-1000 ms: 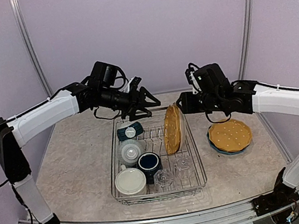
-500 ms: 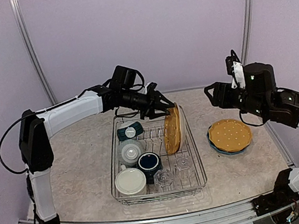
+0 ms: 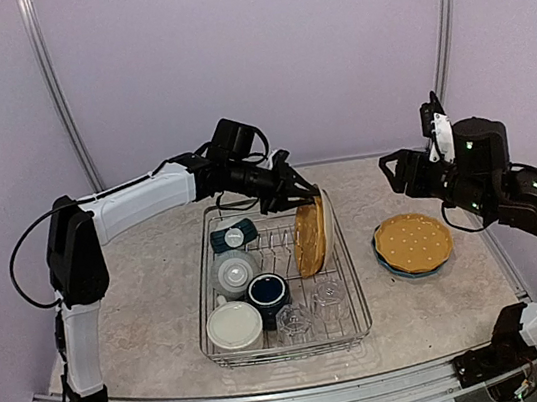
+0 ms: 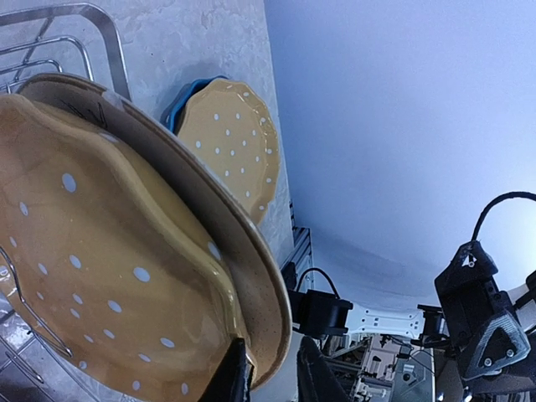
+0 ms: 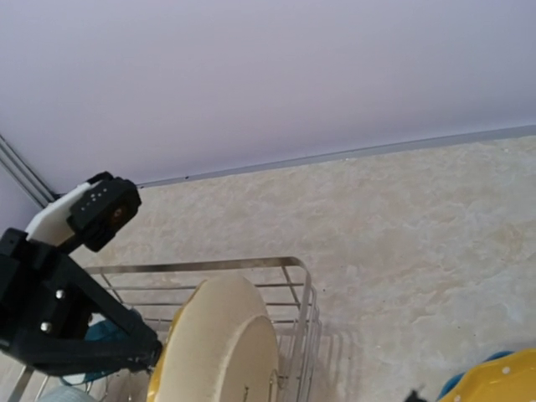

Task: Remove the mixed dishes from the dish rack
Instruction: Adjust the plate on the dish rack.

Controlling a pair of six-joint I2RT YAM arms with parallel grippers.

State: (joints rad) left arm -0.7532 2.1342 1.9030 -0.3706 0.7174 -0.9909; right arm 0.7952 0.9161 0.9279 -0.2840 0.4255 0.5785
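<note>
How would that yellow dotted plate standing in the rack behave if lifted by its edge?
The yellow dotted plate looks rigid and glazed, so probably slippery at a rim pinch. Leaning on the cream plate, it may tip once freed.

Inside the bright, shiny metal-wire dish rack (image 3: 291, 351), the yellow dotted plate (image 3: 308, 235) shows a smooth, glossy ceramic glaze, the tumblers (image 3: 328, 296) are clear glass, and the surface (image 3: 140, 291) under the rack looks matt, mottled, stone-like beige.

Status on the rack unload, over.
Left gripper astride top rim of yellow dotted plate and cream plate, both upright in dish rack; grip unconfirmed. Right gripper open, empty, raised off to the right. Nothing seen blocking the lift.
</note>
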